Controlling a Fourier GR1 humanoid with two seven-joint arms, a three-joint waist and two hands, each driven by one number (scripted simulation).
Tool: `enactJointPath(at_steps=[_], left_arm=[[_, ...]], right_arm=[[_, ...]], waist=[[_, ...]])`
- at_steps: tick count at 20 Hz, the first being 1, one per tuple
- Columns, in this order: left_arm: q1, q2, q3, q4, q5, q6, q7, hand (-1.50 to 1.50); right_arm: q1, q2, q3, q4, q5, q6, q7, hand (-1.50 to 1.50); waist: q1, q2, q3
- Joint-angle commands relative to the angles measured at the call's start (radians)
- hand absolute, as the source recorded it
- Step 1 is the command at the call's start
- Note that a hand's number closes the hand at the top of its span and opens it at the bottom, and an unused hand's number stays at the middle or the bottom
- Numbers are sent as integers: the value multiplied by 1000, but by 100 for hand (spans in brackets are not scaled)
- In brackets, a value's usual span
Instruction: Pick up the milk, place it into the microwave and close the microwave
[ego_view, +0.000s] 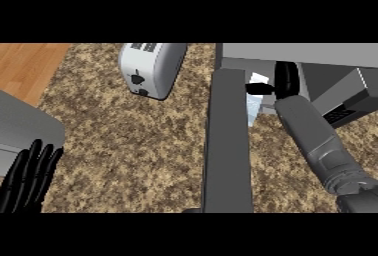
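Note:
The milk (255, 106), a pale blue carton with a white top, stands just inside the mouth of the open microwave (295, 51) at the upper right. My right hand (285, 80) reaches into the cavity, its thumb across the front of the carton and its fingers to the right of it. The microwave door (227, 150) is swung wide open, a long dark grey slab running from the oven towards the view's lower edge, left of my right forearm. My left hand (28, 177) rests open at the lower left, fingers up, away from everything.
A silver toaster (151, 67) lies on the speckled counter (133, 150) left of the door. A grey round-cornered object (22, 127) shows at the left. Wooden floor (26, 65) is beyond the counter's upper left corner.

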Motion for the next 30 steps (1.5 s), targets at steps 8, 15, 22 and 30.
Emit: enactJointPath(at_steps=[8, 15, 22, 30], left_arm=[[17, -32, -44, 42, -74, 15, -60, -150], [32, -34, -60, -27, -66, 19, 4, -150], [78, -27, -23, 9, -34, 0, -51, -150], [136, -61, -178, -5, -125, 60, -87, -150]], right_arm=[[13, -62, -45, -17, -29, 1, -65, -150], [47, -95, -97, -25, -82, 128, -119, -150], [69, -125, -134, -41, -132, 324, -147, -150], [174, -67, -150, -54, -168, 444, -218, -150]], waist=[[-17, -6, -1], [-30, -10, 0], [-48, -22, -2], [-63, -29, -3]])
